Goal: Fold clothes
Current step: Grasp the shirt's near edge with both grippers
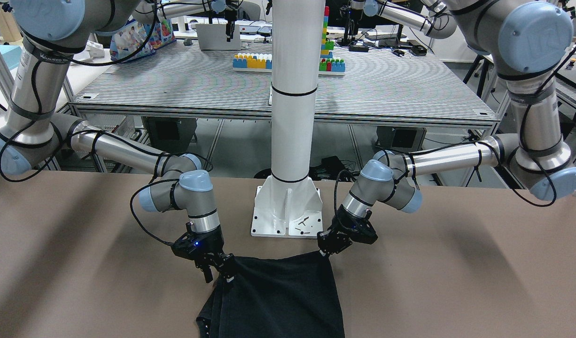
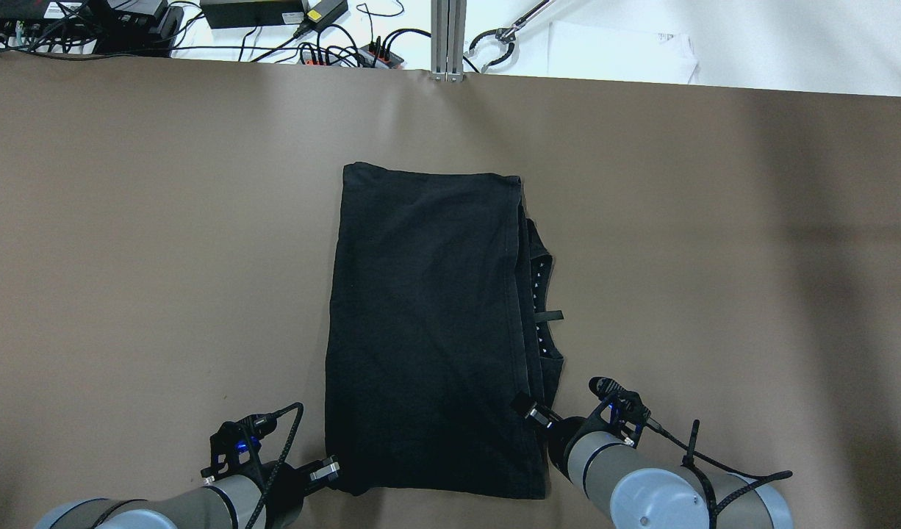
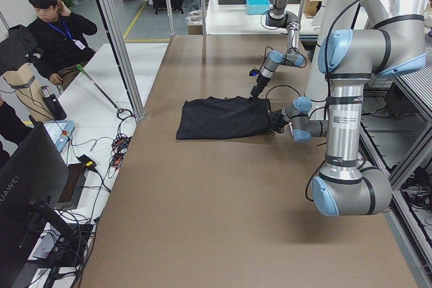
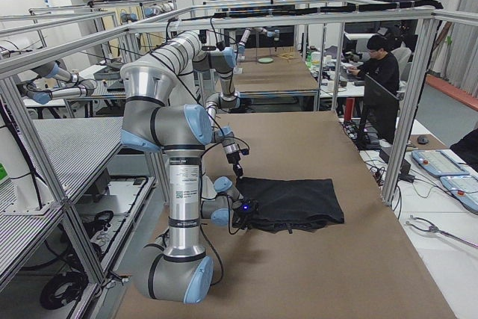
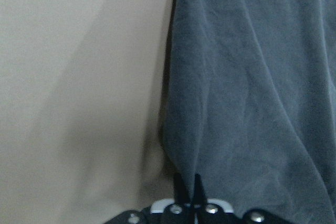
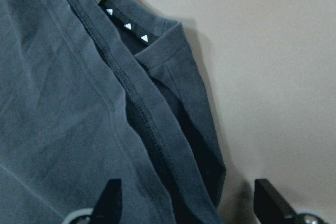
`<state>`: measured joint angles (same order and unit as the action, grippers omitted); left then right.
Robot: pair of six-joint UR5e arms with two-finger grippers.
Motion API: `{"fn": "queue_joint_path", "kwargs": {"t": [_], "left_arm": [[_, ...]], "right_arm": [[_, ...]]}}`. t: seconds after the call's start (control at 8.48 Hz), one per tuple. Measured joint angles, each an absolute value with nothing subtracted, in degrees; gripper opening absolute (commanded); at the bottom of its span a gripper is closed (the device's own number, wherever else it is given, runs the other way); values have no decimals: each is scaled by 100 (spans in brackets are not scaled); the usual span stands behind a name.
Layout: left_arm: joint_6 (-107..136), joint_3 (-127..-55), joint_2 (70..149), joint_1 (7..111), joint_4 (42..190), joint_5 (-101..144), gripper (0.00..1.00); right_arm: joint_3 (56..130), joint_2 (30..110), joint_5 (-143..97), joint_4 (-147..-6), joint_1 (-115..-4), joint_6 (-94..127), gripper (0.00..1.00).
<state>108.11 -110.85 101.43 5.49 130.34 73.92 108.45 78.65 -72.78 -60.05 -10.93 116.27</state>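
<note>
The black garment [image 2: 421, 330] lies folded lengthwise on the brown table, with a collar and small white marks showing along its right side [image 2: 540, 294]. My left gripper [image 2: 333, 470] is at the garment's near left corner. In the left wrist view its fingers [image 5: 187, 190] are shut together on the cloth's edge [image 5: 247, 77]. My right gripper [image 2: 535, 415] is at the near right corner. In the right wrist view it [image 6: 189, 203] is open, one finger over the cloth [image 6: 52, 103] and one over bare table. In the front view the left gripper [image 1: 328, 246] and right gripper [image 1: 217, 272] flank the garment [image 1: 283, 295].
The white pillar's base plate [image 1: 288, 211] stands just behind the garment's near edge. Cables and power bricks [image 2: 259, 15] lie beyond the table's far edge. A seated person [image 3: 57, 38] is past the far side. Bare brown table [image 2: 127, 257] lies on both sides.
</note>
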Motion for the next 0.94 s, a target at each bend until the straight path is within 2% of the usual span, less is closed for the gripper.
{"fn": "queue_joint_path", "kwargs": {"t": [0.12, 0.24, 0.35, 0.71, 0.83, 0.94], "left_arm": [[10810, -11085, 10143, 551, 13034, 7392, 0], [10806, -11085, 10143, 553, 13034, 7392, 0], [10799, -11084, 10143, 553, 13034, 7392, 0], [10777, -11090, 10148, 549, 13034, 7392, 0], [10771, -11096, 10150, 551, 13037, 7392, 0], [10762, -11104, 10151, 552, 13040, 7392, 0]], "right_arm": [[10817, 7850, -7229, -6023, -1054, 11644, 80], [10803, 7832, -7198, -6043, -1034, 11656, 61], [10796, 7811, -7176, -6055, -1025, 11687, 51], [10654, 7638, -6987, -6083, -1009, 12036, 48], [10561, 7591, -6936, -6087, -1006, 12070, 36], [10515, 7561, -6910, -6090, -1005, 12085, 14]]}}
